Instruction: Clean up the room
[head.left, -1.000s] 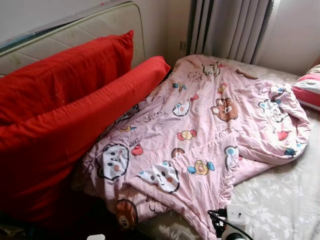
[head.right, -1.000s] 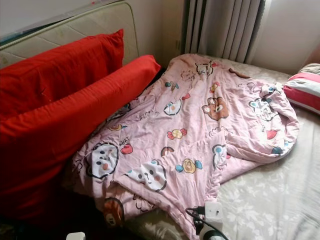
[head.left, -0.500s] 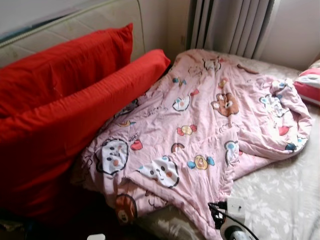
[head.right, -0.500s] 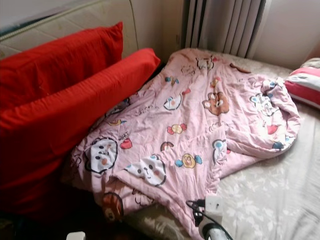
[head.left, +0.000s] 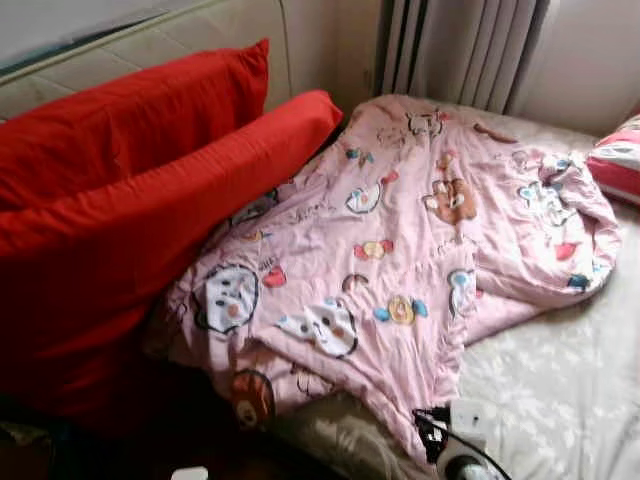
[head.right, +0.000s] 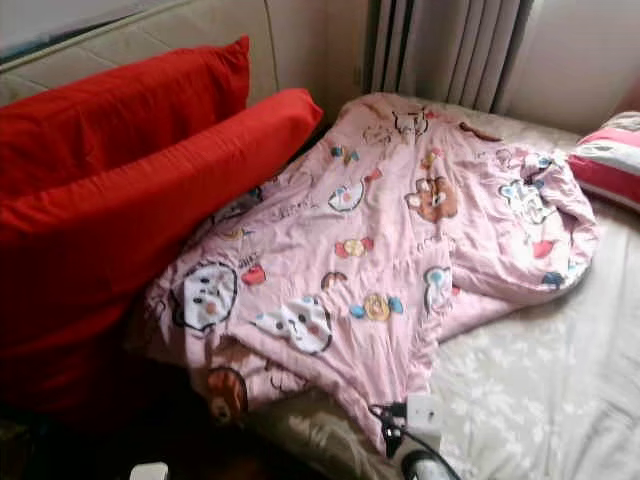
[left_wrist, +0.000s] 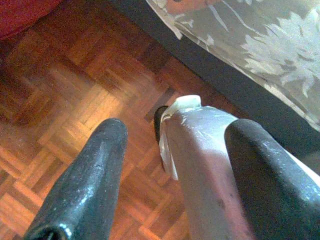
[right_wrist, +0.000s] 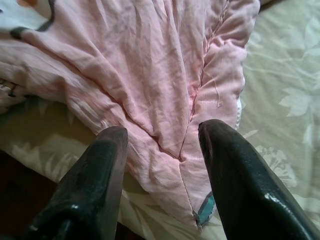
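Observation:
A crumpled pink quilt (head.left: 400, 230) with cartoon animal prints lies across the bed, on a pale flowered sheet (head.left: 560, 380). In the right wrist view my right gripper (right_wrist: 162, 135) is open just above the quilt's near corner (right_wrist: 165, 60), with nothing between its fingers. That arm's wrist (head.left: 455, 450), with a white box and black cables, sits at the bed's near edge. My left gripper (left_wrist: 177, 132) hangs open over the parquet floor (left_wrist: 60, 100) beside the bed. A silver-white part of the robot lies beyond its fingers.
Two big red pillows (head.left: 130, 200) lean on a padded board (head.left: 150, 45) at the left, the lower one overlapping the quilt's edge. A red-and-white striped pillow (head.left: 618, 160) lies at the far right. Grey curtains (head.left: 460, 50) hang behind the bed.
The whole picture has shifted a little, so the camera has moved. The quilt and pillows lie as before, and my right wrist stays at the bed's near edge.

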